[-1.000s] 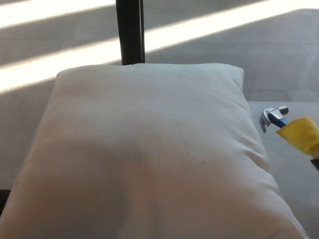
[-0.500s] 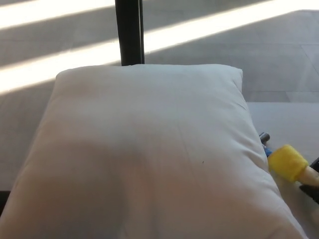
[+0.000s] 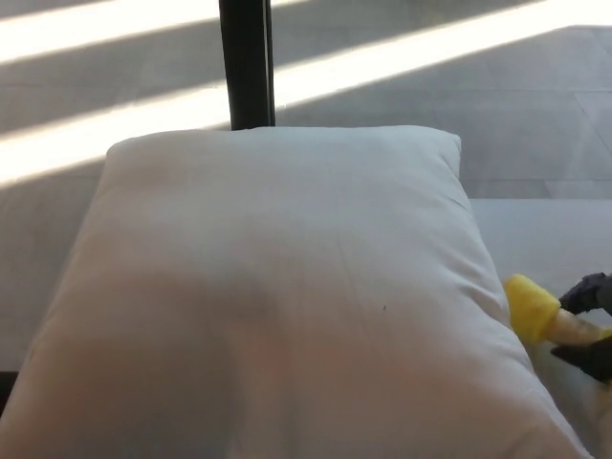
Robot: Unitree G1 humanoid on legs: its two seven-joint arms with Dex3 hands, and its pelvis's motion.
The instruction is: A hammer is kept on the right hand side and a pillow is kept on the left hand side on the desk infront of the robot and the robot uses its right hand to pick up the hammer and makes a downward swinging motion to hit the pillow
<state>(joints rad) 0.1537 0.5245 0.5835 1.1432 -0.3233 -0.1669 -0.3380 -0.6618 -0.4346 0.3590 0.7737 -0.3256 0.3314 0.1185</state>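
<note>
A large white pillow [image 3: 277, 296] fills most of the head view, lying on the desk. At the right edge, the hammer's yellow grip [image 3: 529, 306] and a bit of its pale handle stick out from behind the pillow's right side; its metal head is hidden. My right hand [image 3: 588, 325] shows as black fingers at the far right, shut on the hammer's handle. My left hand does not show.
The white desk top [image 3: 545, 229] shows to the right of the pillow. A black post [image 3: 246, 62] stands behind the pillow's far edge. Beyond it lies a grey floor [image 3: 430, 96] with bright stripes of sunlight.
The hammer has swung down and toward the pillow: its metal head, visible a second ago, is now hidden at the pillow's right side. My right hand's fingers have come into view.
</note>
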